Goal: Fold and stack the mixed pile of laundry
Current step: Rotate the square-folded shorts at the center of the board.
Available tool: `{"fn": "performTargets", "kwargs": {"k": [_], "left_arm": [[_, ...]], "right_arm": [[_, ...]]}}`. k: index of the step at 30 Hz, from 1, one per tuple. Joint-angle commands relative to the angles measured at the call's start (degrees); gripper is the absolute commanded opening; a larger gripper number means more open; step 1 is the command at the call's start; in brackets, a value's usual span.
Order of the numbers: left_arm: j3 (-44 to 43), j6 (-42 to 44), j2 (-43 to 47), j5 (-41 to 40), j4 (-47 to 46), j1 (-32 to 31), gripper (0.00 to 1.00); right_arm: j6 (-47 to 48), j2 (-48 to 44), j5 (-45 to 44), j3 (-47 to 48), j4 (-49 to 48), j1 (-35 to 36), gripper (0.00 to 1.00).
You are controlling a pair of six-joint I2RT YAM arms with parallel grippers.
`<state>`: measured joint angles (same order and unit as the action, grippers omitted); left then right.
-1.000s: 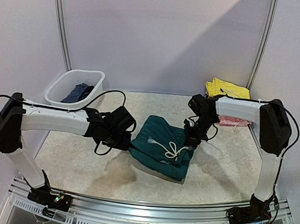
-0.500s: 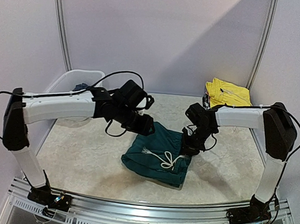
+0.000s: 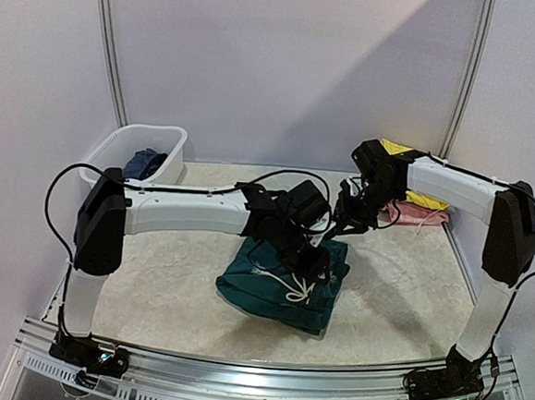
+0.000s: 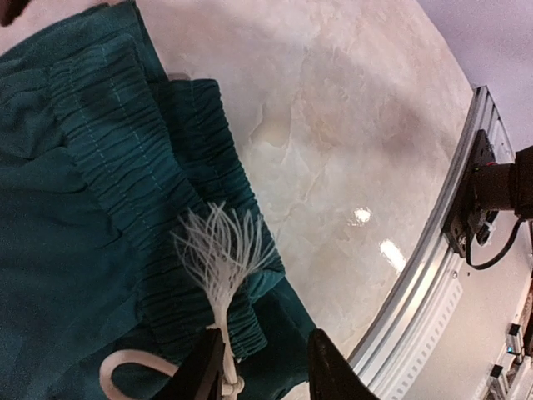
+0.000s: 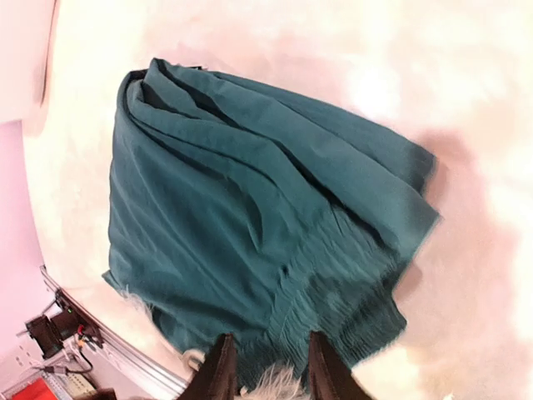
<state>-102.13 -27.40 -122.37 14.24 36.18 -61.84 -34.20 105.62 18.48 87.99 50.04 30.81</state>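
The surface (image 3: 168, 285) is a pale marbled top enclosed by plain lilac walls, with a metal rail (image 3: 261, 399) along the lower edge of the overhead frame. The left arm rises from its base at lower left to an elbow at mid-left. Its forearm then runs level toward the centre of the frame, and the wrist is bent downward. The left hand (image 3: 314, 259) is low over the upper right part of the dark teal shorts (image 3: 274, 293). In the left wrist view its two fingers stand apart at the bottom edge, gripping nothing. The frayed tassel of the white drawstring (image 4: 221, 250) lies on the gathered waistband just beside one finger. The right arm rises from its base at lower right to an elbow at the right edge. Its forearm reaches toward the upper centre, and the wrist angles down. The right hand (image 3: 347, 227) hangs above the upper right edge of the shorts, clear of the cloth. In the right wrist view its fingers are parted and empty. The shorts lie folded at the centre of the surface, between the two arm bases. A white tub (image 3: 114, 151) at upper left holds a dark blue garment (image 3: 143, 162). A yellow garment (image 3: 394, 147) and a pink garment (image 3: 415, 213) lie at upper right, partly hidden by the right forearm.
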Motion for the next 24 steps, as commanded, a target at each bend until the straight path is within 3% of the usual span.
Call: {"fn": "performTargets", "kwargs": {"k": [1, 8, 15, 24], "left_arm": [[-1.64, -0.32, -3.7, 0.43, 0.31, -1.68, 0.32], [1.45, -1.5, -6.74, 1.67, -2.35, -2.67, 0.29], [9.97, -2.74, -5.11, 0.73, -5.35, -3.96, 0.26], [22.31, -0.26, 0.78, -3.21, -3.22, -4.61, 0.22]], "right_arm": [[2.55, 7.66, 4.45, 3.16, -1.37, 0.28, 0.25], [4.86, 13.35, 9.03, 1.59, -3.92, -0.58, 0.17], [7.45, 16.52, 9.47, -2.58, -5.03, -3.28, 0.14], [3.91, 11.41, 9.1, -16.15, -10.58, -2.96, 0.09]]}}
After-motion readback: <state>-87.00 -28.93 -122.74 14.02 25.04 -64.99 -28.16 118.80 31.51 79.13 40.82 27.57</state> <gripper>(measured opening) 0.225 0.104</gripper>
